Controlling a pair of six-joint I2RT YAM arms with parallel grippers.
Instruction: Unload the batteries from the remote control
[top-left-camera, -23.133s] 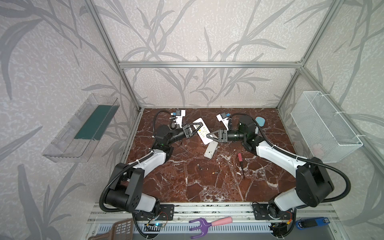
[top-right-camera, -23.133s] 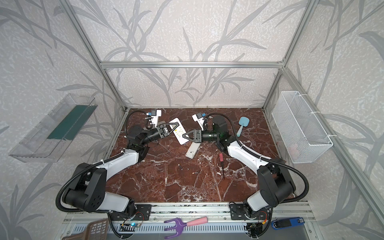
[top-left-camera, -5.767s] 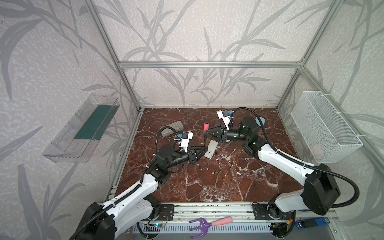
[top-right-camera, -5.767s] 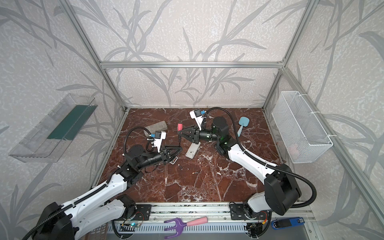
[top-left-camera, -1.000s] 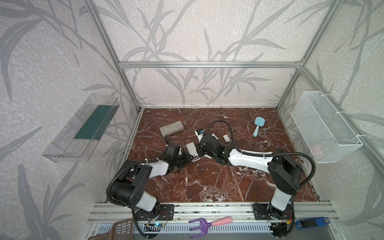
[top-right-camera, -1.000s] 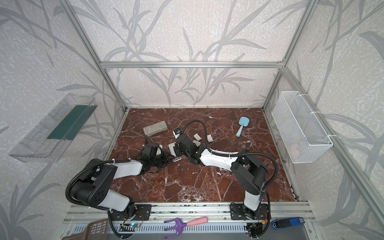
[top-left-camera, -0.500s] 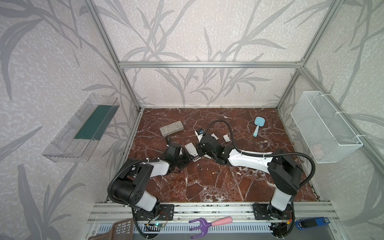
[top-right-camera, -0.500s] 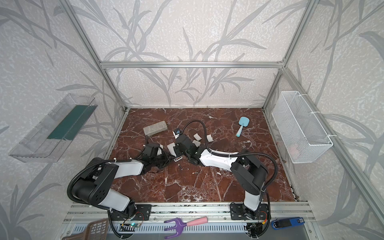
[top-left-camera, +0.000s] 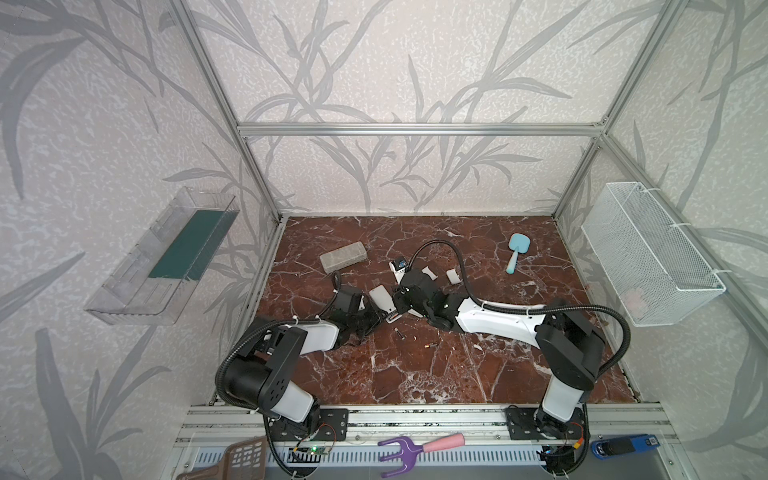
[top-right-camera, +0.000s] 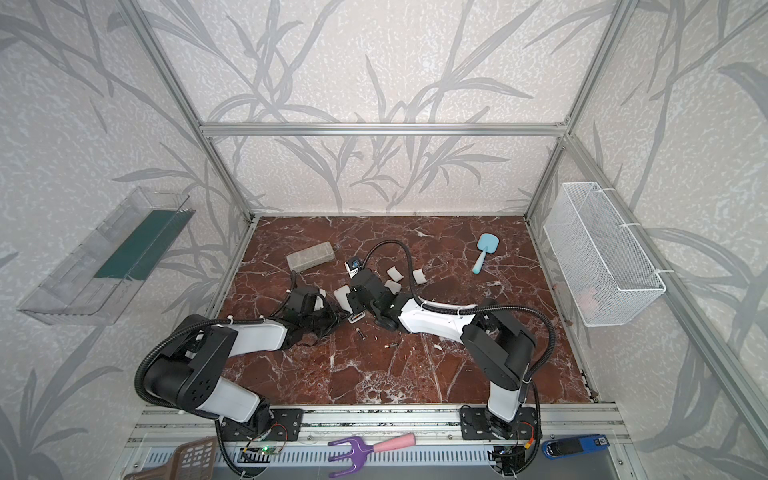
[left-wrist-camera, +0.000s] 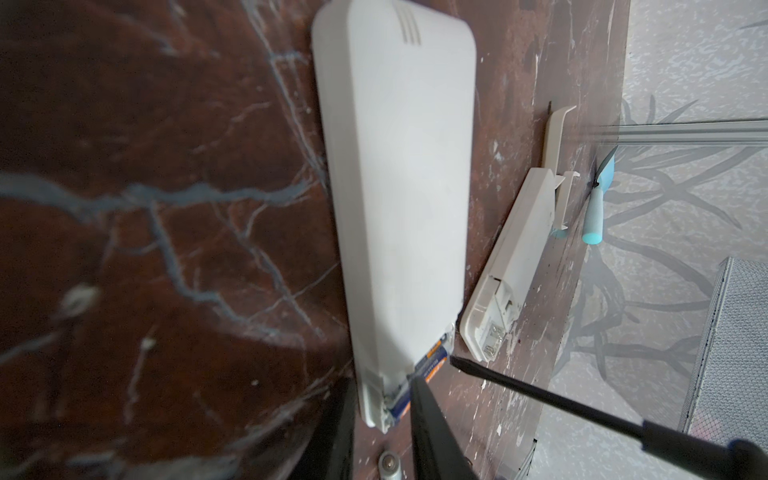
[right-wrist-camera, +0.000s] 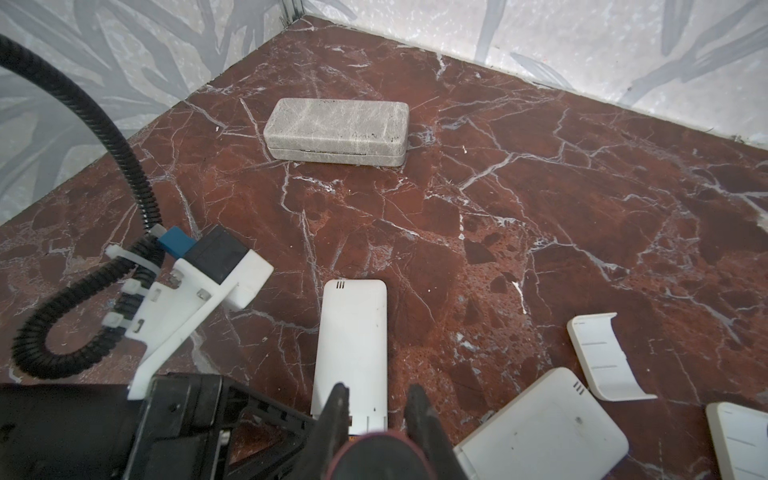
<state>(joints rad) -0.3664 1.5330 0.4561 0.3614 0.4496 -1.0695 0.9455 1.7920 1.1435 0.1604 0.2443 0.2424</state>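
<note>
The right gripper (right-wrist-camera: 377, 395), clamped on the screwdriver (left-wrist-camera: 582, 411), had to lever the battery (left-wrist-camera: 432, 359) out gently; whether the left gripper (left-wrist-camera: 381, 384) held the remote (left-wrist-camera: 395, 166) was unclear.

The middle of the marble table (top-left-camera: 436, 374) is crowded. The left gripper (left-wrist-camera: 382, 395) clasps the near end of the white remote (top-left-camera: 380, 296). The right gripper (right-wrist-camera: 376, 401) meets it at that end, holding a screwdriver (left-wrist-camera: 540, 394). The screwdriver's shaft bars the narrow gap to a second remote (right-wrist-camera: 540, 419) just to the right. One battery cover (top-left-camera: 428, 273) and another (top-left-camera: 453, 276) lie farther back. The right arm (top-left-camera: 498, 320) lies low across the right-centre, its cable (top-left-camera: 440, 247) arching toward the far side. The whole near half is free, but for two loose batteries (top-left-camera: 400, 332) near the grippers. So is the far strip along the wall, behind the grey case (top-left-camera: 343, 257) and the light-blue paddle (top-left-camera: 515, 249).
</note>
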